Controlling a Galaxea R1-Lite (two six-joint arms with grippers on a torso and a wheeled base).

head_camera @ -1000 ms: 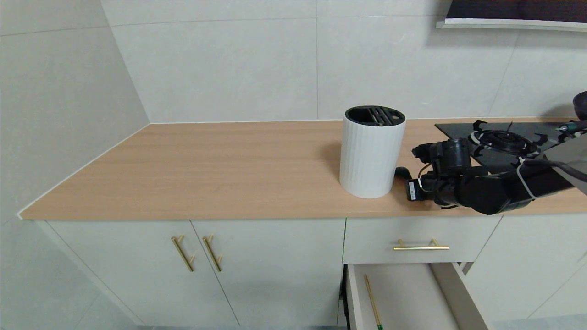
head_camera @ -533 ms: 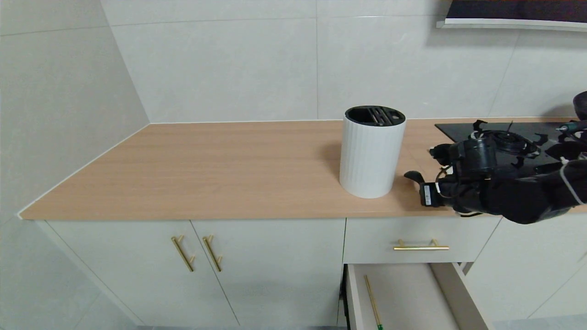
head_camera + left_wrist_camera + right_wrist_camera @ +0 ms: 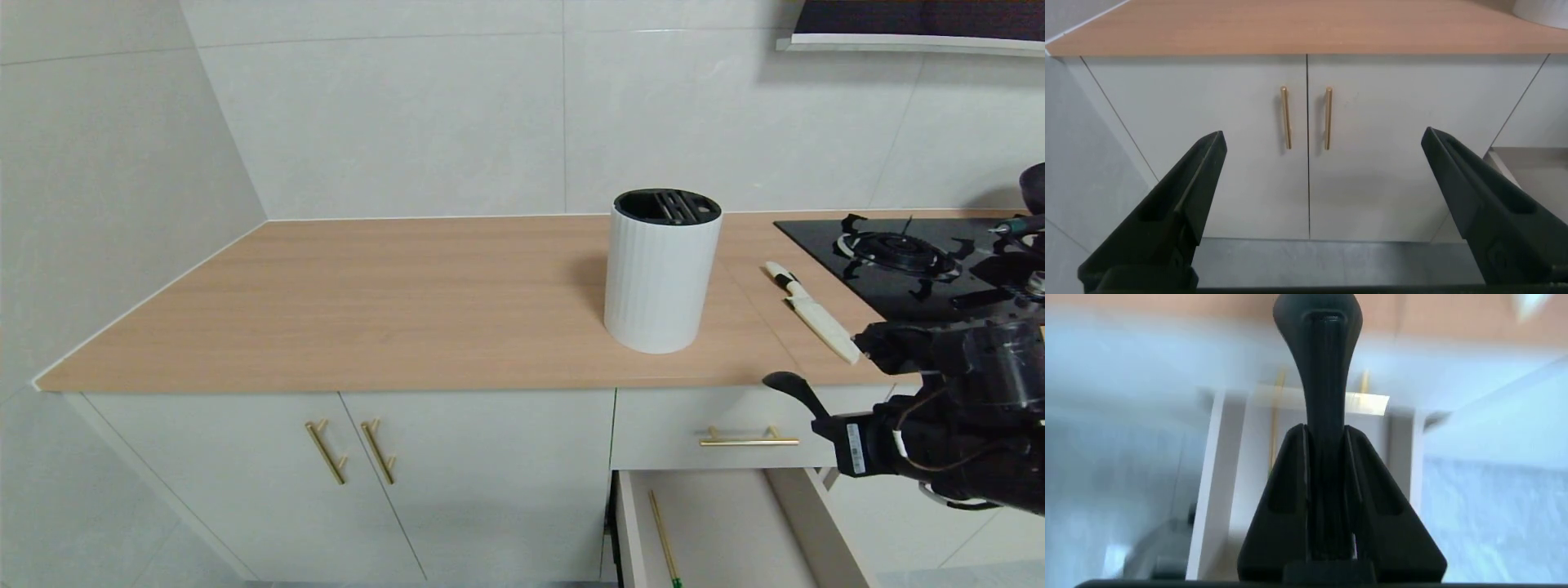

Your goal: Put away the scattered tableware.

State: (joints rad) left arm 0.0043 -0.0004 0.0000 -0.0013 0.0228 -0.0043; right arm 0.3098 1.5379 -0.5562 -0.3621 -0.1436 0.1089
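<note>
A white knife (image 3: pixel 810 311) with a black band lies flat on the wooden counter (image 3: pixel 408 302), between the white ribbed knife holder (image 3: pixel 662 278) and the stove (image 3: pixel 898 255). My right gripper (image 3: pixel 782 384) hangs in front of the counter edge, above the open drawer (image 3: pixel 735 531), nearer to me than the knife. In the right wrist view its fingers (image 3: pixel 1319 327) are closed on a black utensil. A pair of chopsticks (image 3: pixel 663 539) lies in the drawer. My left gripper (image 3: pixel 1323 204) is open and empty, low in front of the cabinet doors (image 3: pixel 1306 147).
The holder's black slotted top (image 3: pixel 668 204) faces up. The closed drawer above the open one has a gold handle (image 3: pixel 749 441). Tiled walls bound the counter at the back and left. A dark pan edge (image 3: pixel 1033 186) sits at the far right.
My right gripper has drawn back from beside the holder, moving right and towards me past the counter edge to above the drawer. The knife it was covering now shows.
</note>
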